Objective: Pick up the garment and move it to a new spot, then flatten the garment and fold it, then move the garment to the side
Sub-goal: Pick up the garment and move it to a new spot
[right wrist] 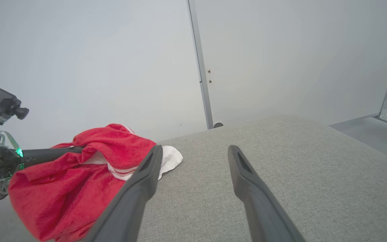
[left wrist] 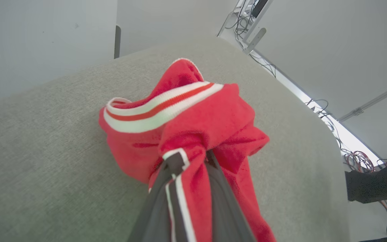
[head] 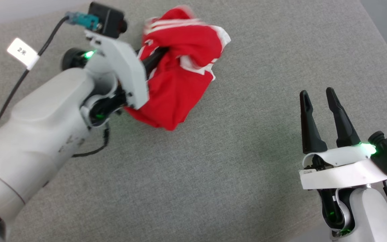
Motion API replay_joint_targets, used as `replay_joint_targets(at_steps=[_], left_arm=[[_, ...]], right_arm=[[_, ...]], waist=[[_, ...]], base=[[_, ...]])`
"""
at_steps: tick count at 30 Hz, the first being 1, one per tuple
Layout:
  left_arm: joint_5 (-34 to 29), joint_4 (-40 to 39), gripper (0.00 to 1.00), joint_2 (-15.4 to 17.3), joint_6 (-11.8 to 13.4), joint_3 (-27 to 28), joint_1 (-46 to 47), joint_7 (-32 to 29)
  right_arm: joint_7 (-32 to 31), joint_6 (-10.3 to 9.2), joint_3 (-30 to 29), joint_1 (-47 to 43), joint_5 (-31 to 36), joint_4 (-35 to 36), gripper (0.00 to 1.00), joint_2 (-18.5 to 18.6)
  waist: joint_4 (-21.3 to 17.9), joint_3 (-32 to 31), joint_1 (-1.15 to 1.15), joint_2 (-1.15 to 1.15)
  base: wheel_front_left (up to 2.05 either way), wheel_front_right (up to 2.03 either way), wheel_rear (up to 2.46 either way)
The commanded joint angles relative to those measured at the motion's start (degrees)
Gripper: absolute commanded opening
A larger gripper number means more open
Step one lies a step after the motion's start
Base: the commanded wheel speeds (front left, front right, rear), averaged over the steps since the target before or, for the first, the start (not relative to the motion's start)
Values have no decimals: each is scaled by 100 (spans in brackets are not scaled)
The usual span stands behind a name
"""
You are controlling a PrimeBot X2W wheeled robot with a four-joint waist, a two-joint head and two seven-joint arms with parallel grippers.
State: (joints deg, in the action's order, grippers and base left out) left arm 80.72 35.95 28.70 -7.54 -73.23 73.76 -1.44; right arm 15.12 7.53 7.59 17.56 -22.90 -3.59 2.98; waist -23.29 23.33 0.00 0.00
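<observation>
A grey woven surface [head: 230, 168] spreads across the head view, with pale walls behind it in the wrist views and a tangle of cables [left wrist: 358, 158] on the floor past its far edge. The garment [head: 180, 77] sits at the far left of the surface, bunched into a loose red heap with white-and-red striped trim [left wrist: 156, 111] across its top and a patch of white lining [right wrist: 170, 158] showing on its right side. The left gripper [left wrist: 191, 159] is clenched on a gathered fold of the garment, the red cloth pinched between its two dark fingers [left wrist: 220, 201] and draped over them. Whether the lowest folds touch the surface cannot be told. The left forearm [head: 39, 134] reaches in from the near left, and a black cable carrying a white tag [head: 22, 50] runs beside it. The right gripper [head: 317, 91] is at the near right, well apart from the garment, its fingers spread wide with nothing between them, above bare surface
</observation>
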Motion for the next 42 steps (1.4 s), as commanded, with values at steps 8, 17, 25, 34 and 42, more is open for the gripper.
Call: replay_joint_targets(at_steps=[8,17,25,34,42], left_arm=[[-1396,519,0,101,10,-15,-207,-627],[-3161,524,0,1,10,-75,-464,-1462],[-3166,460,18,44,12,-138,-558,-1927],[-2466,417,100,-211,4,-48,-258,-868],[-1457,641,100,-434,10,117,-410,373]], right_arm=[[3,-8,10,-14,73,23,100,-11],[3,-8,22,176,77,179,100,-11],[3,-8,64,223,19,192,100,-12],[3,-8,-60,177,341,22,100,-11],[3,-8,-139,15,730,-446,100,-8]], waist=[[123,64,0,0],[187,371,0,0],[160,515,0,0],[575,83,0,0],[1179,-613,0,0]], base=[[0,0,0],[0,0,0],[0,0,0],[0,0,0],[0,0,0]])
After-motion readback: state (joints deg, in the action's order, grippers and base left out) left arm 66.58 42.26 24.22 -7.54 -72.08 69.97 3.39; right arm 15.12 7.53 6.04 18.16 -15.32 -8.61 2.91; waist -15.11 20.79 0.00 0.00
